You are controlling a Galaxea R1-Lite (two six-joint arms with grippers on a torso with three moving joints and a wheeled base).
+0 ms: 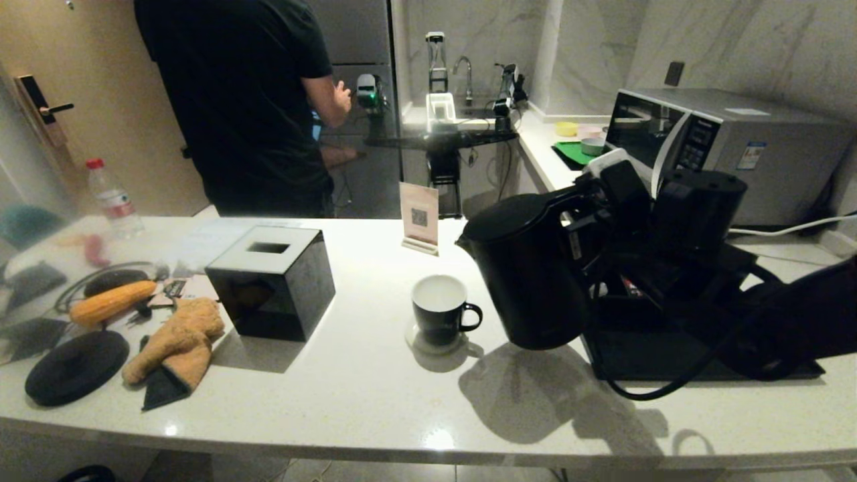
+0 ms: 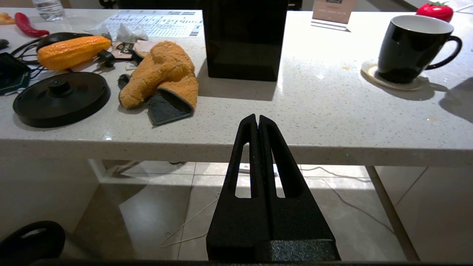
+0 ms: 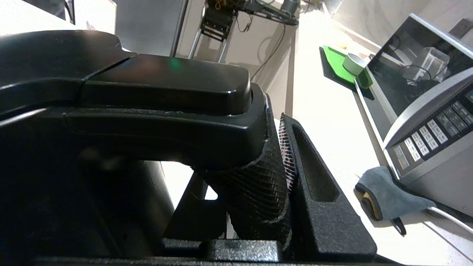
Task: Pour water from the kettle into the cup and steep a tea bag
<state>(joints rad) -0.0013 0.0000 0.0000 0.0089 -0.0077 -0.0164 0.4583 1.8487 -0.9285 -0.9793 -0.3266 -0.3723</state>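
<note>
The black kettle (image 1: 529, 274) hangs just right of the cup (image 1: 440, 311), close to upright. Its spout (image 1: 462, 244) points left, a little above the cup's handle side. No stream leaves the spout. My right gripper (image 1: 602, 201) is shut on the kettle's loop handle (image 3: 162, 85), and the ribbed grip sits between its fingers (image 3: 306, 173). The cup (image 2: 408, 48) stands on a pale coaster (image 1: 418, 343) and shows a white inside. I cannot tell whether it holds water. The tea bag is out of view. My left gripper (image 2: 257, 120) is shut and empty, parked in front of the counter's front edge.
A black cube tissue box (image 1: 271, 281) stands left of the cup. Farther left lie an orange mitt (image 1: 177, 341), a corn cob (image 1: 110, 301) and the kettle base (image 1: 75, 367). A black tray (image 1: 669, 351) and a microwave (image 1: 730, 140) are on the right. A person (image 1: 248, 100) stands behind.
</note>
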